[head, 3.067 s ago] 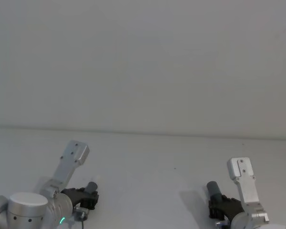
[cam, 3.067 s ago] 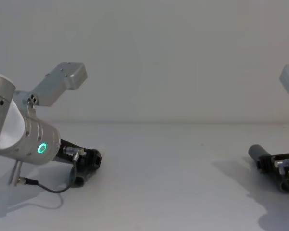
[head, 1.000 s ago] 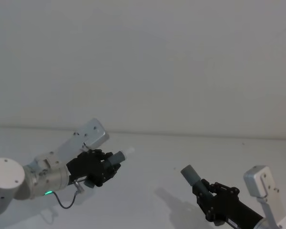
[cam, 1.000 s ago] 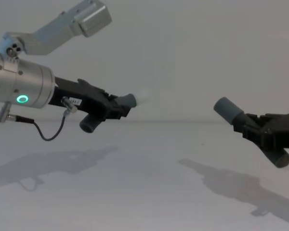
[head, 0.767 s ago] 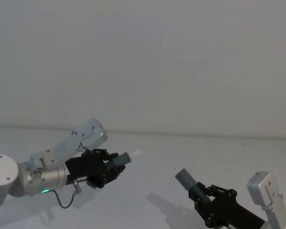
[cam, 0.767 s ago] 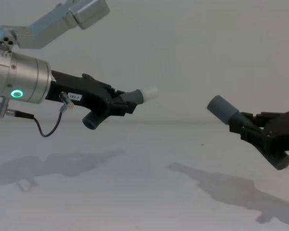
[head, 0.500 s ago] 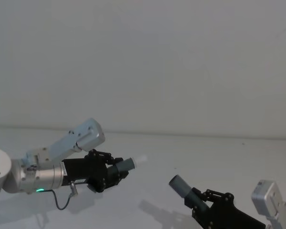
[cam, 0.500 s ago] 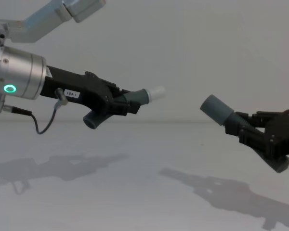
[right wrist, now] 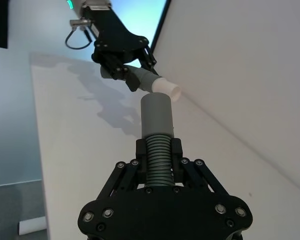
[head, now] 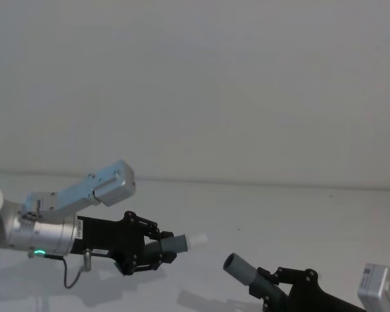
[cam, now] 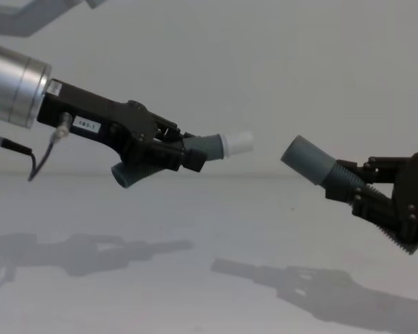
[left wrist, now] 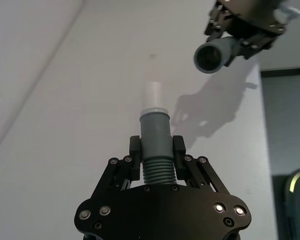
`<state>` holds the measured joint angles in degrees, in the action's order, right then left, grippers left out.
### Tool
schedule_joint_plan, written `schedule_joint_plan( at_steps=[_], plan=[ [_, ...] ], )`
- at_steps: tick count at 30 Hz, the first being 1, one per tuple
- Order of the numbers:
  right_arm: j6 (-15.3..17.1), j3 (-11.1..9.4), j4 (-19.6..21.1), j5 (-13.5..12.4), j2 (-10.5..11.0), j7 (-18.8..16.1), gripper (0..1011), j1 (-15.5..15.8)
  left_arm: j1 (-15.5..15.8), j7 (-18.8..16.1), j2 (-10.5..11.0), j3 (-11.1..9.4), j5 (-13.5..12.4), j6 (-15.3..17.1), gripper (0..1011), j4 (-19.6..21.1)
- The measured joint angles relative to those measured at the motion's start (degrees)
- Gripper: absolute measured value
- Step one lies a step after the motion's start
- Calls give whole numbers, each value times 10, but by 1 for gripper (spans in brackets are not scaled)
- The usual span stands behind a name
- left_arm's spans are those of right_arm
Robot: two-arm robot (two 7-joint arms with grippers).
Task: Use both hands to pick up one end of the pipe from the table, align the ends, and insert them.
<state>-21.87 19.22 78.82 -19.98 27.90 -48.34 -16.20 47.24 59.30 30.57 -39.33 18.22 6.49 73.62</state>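
Head view: left gripper clenched on the short pipe piece, right gripper clenched on the longer piece, both raised over the table's near edge. Chest view: gap has narrowed; white tip and open mouth remain apart, insertion pending. Left wrist view adds a sideways offset the chest view hides.

This looks like a robot test lab. A plain white bench runs back to a bare wall (both the same pale grey-white). A silver robot arm with 1 green light reaches out over the bench, and its shadow falls there.
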Motion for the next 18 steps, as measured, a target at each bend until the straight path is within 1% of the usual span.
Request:
schedule_joint_plan(
  at_steps=[1,2,3,4,7,8,9,12,17,18],
  plan=[
    [-5,1,-2,-1,1,-4,249,-1,5,15,2,-3,4,1,343,-1],
    [-8,1,-3,-2,2,-7,249,-3,5,15,2,-3,4,1,343,-1],
    [-11,2,-5,-3,2,-9,249,-4,13,33,4,-7,8,3,343,-4],
    [-19,3,-8,-4,4,-16,249,-7,13,33,4,-7,8,3,343,-4],
    [-30,6,-13,-7,7,-27,249,-11,25,62,8,-14,14,6,343,-8],
    [-32,7,-14,-8,7,-29,249,-12,25,62,8,-14,14,6,343,-8],
    [-34,7,-15,-8,8,-31,249,-14,30,72,8,-16,17,7,343,-9],
    [-41,11,-20,-9,12,-40,249,-19,39,90,10,-21,20,9,343,-13],
    [-46,14,-24,-5,16,-43,249,-24,55,117,10,-30,24,13,343,-20],
    [-47,15,-24,-4,16,-43,249,-25,55,117,10,-30,24,13,343,-20]
  ],
)
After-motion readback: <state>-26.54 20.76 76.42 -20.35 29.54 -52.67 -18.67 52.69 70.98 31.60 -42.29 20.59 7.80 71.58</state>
